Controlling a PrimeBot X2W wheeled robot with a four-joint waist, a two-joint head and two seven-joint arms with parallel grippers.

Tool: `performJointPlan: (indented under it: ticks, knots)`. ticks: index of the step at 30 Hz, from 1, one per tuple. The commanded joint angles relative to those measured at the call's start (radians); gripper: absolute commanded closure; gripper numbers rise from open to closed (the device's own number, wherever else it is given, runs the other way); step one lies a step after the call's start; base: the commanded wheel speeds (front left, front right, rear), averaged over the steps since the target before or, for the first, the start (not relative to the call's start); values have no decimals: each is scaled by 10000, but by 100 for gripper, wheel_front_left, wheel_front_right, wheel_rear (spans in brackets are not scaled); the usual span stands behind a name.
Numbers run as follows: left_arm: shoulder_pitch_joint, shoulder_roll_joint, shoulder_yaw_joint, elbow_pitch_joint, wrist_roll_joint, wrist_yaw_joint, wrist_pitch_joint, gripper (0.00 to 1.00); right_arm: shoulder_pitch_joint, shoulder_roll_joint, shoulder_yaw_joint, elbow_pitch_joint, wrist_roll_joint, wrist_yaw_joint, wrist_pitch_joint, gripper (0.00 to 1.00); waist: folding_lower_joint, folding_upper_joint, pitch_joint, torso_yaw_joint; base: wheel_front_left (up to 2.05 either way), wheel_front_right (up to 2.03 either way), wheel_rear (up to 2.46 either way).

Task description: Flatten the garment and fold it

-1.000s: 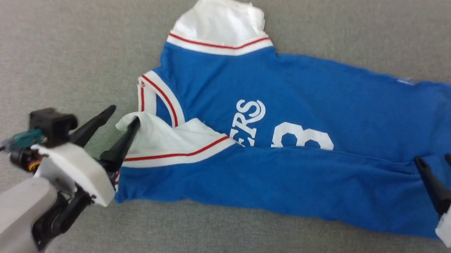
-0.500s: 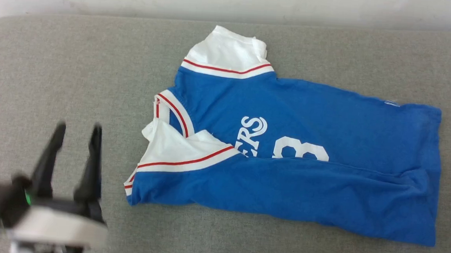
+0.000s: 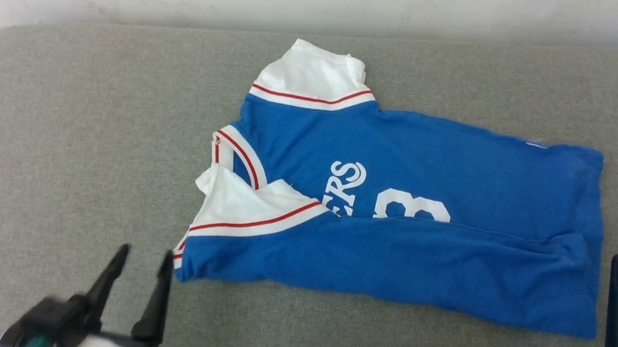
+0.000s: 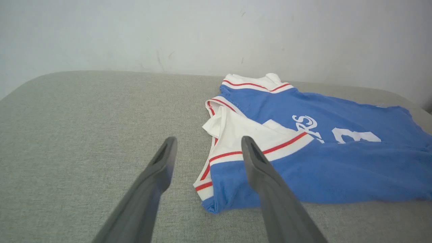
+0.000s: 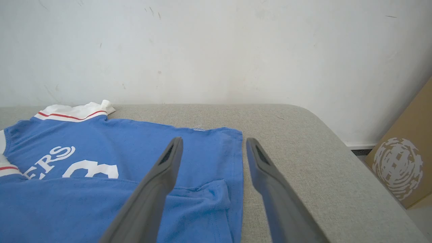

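The shirt (image 3: 442,267) is royal blue. Its sleeve ends (image 3: 310,71) are white, each crossed by a thin red stripe, and the collar (image 3: 235,154) has the same white band with red lines. White lettering (image 3: 343,183) and a white number (image 3: 411,206) mark the blue front. The cushion (image 3: 76,127) under it is a plain light grey-beige weave. The wall (image 5: 216,50) is off-white with a few faint marks. The cardboard box (image 5: 405,162) is brown with a round, mottled whitish print. My left gripper (image 4: 208,139) and my right gripper (image 5: 214,140) have dark grey fingers.
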Motion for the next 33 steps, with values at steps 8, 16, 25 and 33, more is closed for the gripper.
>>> performJointPlan:
  ticks: [8, 16, 25, 33]
  knots:
    - [-1769, 847, -710, 550, -868, -856, 3308, 0, -388, 30, 264, 48, -119, -9, 29, 0, 1, 0, 637, -106, 0, 0, 0]
    - [-2331, 1097, -1036, 1273, -1350, -510, 5556, 0, -490, 31, 359, 211, -124, -9, 23, 0, 1, 0, 1166, -393, 0, 0, 0]
    - [-2774, 535, -1238, 2016, -1876, -656, 5835, 100, -716, 31, 662, 173, -385, -9, 229, 0, 1, 0, 1363, -472, 0, 0, 0]
    - [-2373, 414, -575, 1399, -2214, -251, 5260, 100, -922, 31, 460, -60, -256, -9, 1517, 0, 1, 0, 1177, -380, 0, 0, 0]
